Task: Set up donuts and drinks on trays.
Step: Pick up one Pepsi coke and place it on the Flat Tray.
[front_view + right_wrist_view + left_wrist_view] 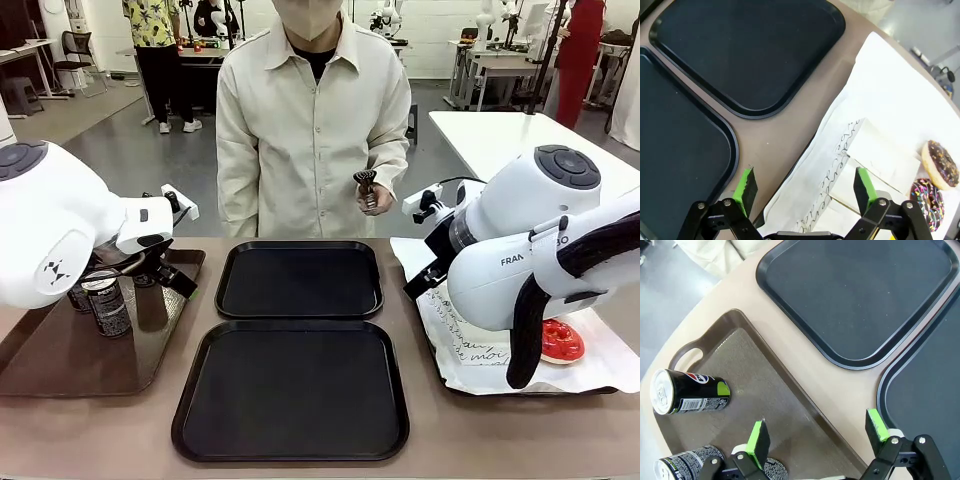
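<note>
Right arm (pixel 520 262) casing: partial black print "FRAN". White paper (pixel 470 350): black script, only "moi" legible. Can (pixel 690 397) label: fine print, illegible.

Bright, even overhead room light, all my views. Soft shadows on table (pixel 130 430). Dull sheen on brown tray (pixel 785 405). Wrist views sharp, straight edges bowed toward corners.

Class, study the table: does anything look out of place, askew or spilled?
Only one thing: the white paper under the donuts is creased and hangs past its tray onto the table. Nothing is spilled, and the cans stand upright.
</note>
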Motion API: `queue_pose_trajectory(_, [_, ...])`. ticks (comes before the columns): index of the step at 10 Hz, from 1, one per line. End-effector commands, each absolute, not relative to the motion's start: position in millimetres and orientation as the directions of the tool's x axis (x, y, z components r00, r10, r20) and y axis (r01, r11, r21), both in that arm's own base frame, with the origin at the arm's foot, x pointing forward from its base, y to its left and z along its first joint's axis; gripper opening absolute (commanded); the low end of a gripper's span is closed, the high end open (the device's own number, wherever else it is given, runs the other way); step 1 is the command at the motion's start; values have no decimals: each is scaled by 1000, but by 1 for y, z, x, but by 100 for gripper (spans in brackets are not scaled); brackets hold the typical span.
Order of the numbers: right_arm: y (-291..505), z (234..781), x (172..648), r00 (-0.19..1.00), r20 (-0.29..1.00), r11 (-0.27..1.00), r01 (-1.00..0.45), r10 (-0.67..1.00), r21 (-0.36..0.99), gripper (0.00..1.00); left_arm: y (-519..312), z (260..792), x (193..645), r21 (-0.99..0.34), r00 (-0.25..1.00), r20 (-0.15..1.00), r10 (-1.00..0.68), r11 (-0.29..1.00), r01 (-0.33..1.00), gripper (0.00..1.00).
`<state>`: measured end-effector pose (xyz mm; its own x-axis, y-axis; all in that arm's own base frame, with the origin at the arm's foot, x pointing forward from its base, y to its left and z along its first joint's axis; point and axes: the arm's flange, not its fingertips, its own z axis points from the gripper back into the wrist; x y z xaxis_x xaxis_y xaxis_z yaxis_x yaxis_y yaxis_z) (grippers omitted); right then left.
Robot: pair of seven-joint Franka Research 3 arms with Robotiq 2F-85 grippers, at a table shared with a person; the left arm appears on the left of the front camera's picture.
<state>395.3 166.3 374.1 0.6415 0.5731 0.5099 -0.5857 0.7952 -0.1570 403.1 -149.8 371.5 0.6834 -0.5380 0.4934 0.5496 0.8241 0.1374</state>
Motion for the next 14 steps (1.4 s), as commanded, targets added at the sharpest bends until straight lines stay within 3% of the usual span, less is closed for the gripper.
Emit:
queue_pose_trajectory(1, [166, 374, 395, 641, 510, 795, -586, 573, -157, 100, -150, 371, 403, 138, 683, 494, -538, 824, 550, 100])
queue_pose_trajectory(10, [166, 374, 395, 642, 510, 795, -586, 573, -157, 100, -150, 371, 403, 137, 683, 493, -538, 824, 550, 100])
queue_pose_trajectory(14, [107, 410, 285, 713, 424, 829, -504, 558, -242, 100, -106, 400, 310, 29, 740, 354, -571, 798, 602, 100])
